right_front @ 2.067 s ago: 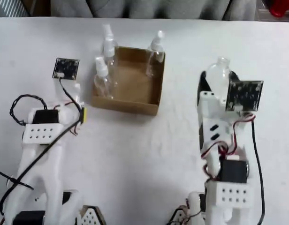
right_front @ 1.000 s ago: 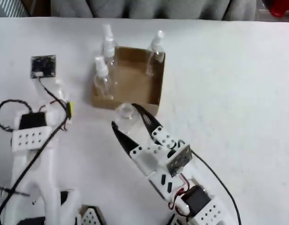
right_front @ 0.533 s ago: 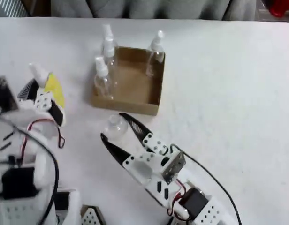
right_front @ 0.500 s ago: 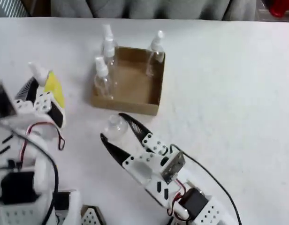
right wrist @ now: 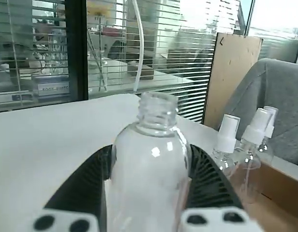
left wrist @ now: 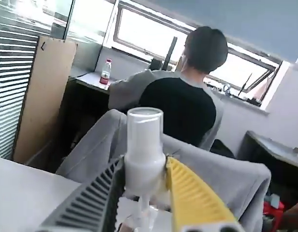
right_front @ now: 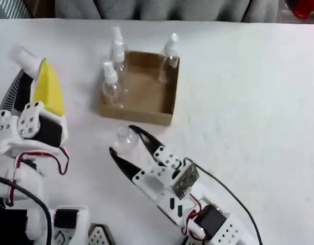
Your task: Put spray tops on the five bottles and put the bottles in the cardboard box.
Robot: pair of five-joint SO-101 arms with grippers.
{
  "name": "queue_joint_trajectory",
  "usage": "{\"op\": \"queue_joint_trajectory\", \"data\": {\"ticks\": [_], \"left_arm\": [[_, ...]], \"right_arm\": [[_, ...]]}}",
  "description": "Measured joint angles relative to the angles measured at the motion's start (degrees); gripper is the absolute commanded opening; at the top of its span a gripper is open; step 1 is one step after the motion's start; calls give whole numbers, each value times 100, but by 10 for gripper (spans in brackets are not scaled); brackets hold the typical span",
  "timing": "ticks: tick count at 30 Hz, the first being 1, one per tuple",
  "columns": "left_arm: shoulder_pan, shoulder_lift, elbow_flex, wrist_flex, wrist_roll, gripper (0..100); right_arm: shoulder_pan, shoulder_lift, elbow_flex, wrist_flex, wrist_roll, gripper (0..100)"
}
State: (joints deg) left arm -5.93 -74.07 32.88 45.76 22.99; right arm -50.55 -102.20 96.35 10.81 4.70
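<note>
A clear open-necked bottle [right_front: 125,138] stands on the white table just in front of the cardboard box [right_front: 147,113]. My right gripper [right_front: 122,140] is shut on it, its black fingers [right wrist: 207,179] hugging the bottle [right wrist: 149,169] on both sides. My left gripper [right_front: 30,69] is raised at the left of the table, shut on a white spray top [right_front: 23,57]. In the left wrist view the spray top [left wrist: 144,140] sits upright between the grey and yellow fingers [left wrist: 190,193], its tube hanging down. Several capped bottles [right_front: 111,84] stand in the box, one at its far right corner [right_front: 169,56].
The box's open brown floor [right_front: 144,92] lies between the capped bottles. To the right of the box stretches the white tabletop [right_front: 249,76]. Grey chair backs [right_front: 172,7] line the far edge. A red object [right_front: 306,7] sits at the far right corner.
The right arm swung the open bottle from the table's right side to just before the box. The left gripper has risen with the spray top and tilted up.
</note>
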Motion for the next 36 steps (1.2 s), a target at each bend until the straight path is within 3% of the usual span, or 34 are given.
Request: {"op": "queue_joint_trajectory", "data": {"ticks": [4,19,25,36], "left_arm": [[334,-9,-97,-26,316,21],[1160,-9,-97,-105,360,21],[1521,-35,-97,352,413,21],[1600,-774,-105,651,580,21]], "right_arm": [[-9,0,0,202,0,15],[-255,0,0,457,0,15],[-281,0,0,457,0,15],[-273,0,0,624,-9,15]]}}
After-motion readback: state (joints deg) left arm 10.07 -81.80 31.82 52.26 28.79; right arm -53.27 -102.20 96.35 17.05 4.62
